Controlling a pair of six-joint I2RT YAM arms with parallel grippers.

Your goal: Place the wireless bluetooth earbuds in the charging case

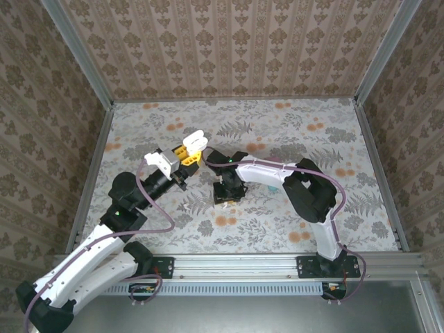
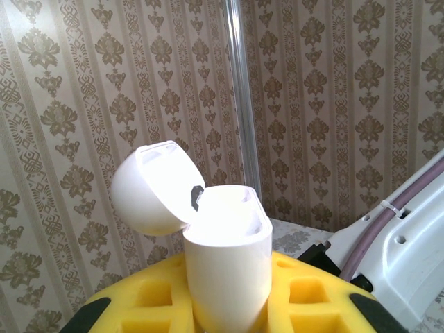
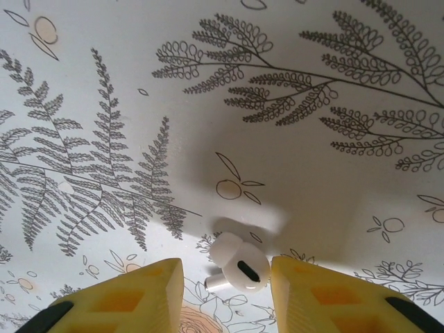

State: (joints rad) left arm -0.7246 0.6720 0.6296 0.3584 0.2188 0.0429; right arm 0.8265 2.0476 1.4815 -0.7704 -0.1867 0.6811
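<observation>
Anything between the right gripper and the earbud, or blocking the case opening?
Nothing visible. The earbud lies bare on the table between the spread fingers of the right gripper. The charging case, clamped in the left gripper, has its lid swung back, so its mouth is uncovered.

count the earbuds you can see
1: a white earbud lying on the table between the right gripper's fingers. Another may be hidden inside the open case the left gripper holds.
</observation>
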